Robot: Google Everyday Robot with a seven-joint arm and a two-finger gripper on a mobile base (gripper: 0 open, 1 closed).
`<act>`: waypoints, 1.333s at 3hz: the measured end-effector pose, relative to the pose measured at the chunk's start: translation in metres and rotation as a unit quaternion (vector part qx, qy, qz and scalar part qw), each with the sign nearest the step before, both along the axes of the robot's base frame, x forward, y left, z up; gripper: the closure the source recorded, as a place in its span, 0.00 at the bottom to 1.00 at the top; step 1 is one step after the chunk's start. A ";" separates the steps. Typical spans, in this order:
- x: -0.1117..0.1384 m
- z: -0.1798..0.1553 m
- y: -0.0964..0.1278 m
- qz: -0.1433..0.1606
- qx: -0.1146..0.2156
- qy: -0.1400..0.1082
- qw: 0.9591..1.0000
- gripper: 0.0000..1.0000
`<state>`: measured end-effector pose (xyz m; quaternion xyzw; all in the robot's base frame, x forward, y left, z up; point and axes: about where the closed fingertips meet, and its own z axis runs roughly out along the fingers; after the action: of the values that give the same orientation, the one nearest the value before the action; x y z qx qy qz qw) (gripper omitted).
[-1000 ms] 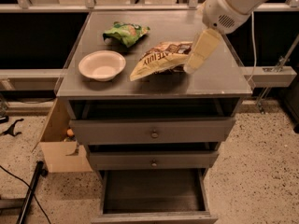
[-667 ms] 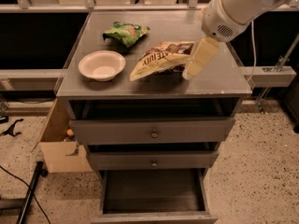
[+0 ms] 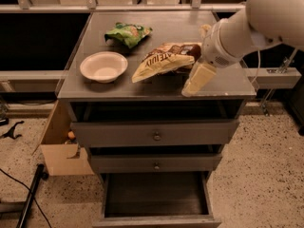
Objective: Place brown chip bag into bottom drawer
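White robot arm [image 3: 256,23] reaching in from the upper right, its pale cream, wedge-shaped gripper [image 3: 194,82] lowest.
The claw slants down and left. Just up and right of it sits the rounded white wrist housing [image 3: 219,46]; beyond that rises the thick, smooth forearm [image 3: 278,8].

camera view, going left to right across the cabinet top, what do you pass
white bowl → green chip bag → brown chip bag → end effector, at the front right of the cabinet top, by the brown bag's right end
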<state>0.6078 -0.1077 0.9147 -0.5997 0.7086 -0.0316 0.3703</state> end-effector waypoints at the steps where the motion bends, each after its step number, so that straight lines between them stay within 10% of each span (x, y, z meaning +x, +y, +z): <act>1: 0.012 0.007 0.004 -0.006 0.012 -0.030 0.999 0.00; 4: 0.020 -0.011 0.007 -0.013 -0.014 -0.059 0.998 0.00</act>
<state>0.6282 -0.1004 0.9039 -0.5930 0.6926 -0.0818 0.4024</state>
